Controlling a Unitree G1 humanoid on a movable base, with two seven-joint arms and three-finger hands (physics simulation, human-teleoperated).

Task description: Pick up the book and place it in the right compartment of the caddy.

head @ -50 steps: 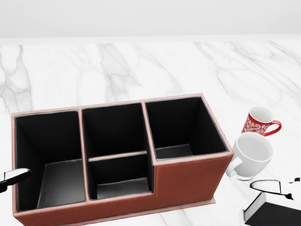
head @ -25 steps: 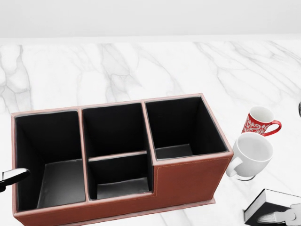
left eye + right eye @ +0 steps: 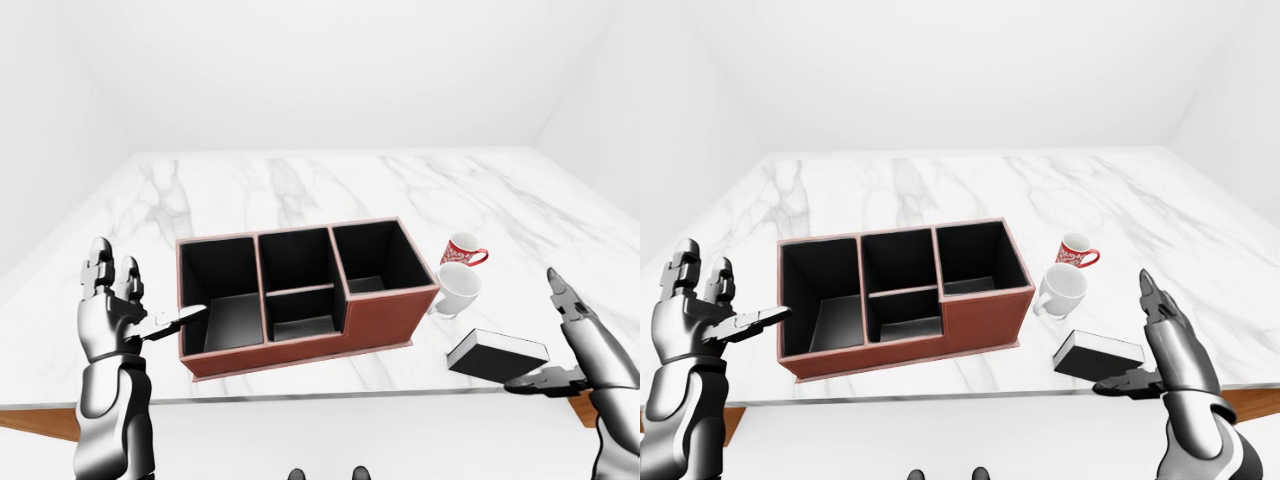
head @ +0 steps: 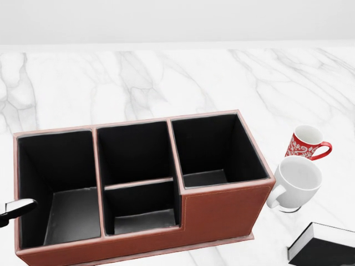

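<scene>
Gone from the head view's lower right corner is the right hand, which half a second ago lay over the book; the book's corner now shows there uncovered, and nothing else on the counter has shifted.

In the right-eye view, the right hand (image 3: 1160, 340) hangs just right of the book (image 3: 1098, 355), fingers spread wide, one finger pointing up and the thumb reaching in low beside the book's near right corner. Whether the thumb touches the cover, I cannot tell. The book, black-covered with white page edges, lies flat on the white marble counter (image 3: 940, 190) near its bottom edge, to the right of the caddy (image 3: 902, 296).

The caddy is reddish-brown leather with a black lining. It has a left compartment, a middle section split in two, and a right compartment, all holding nothing. Between caddy and book stands a plain white mug (image 3: 1060, 290), and just above it a red patterned mug (image 3: 1076, 251).

At the left, the left hand (image 3: 125, 305) is raised with its fingers upright and apart, holding nothing. Its thumb points toward the caddy's left wall.
</scene>
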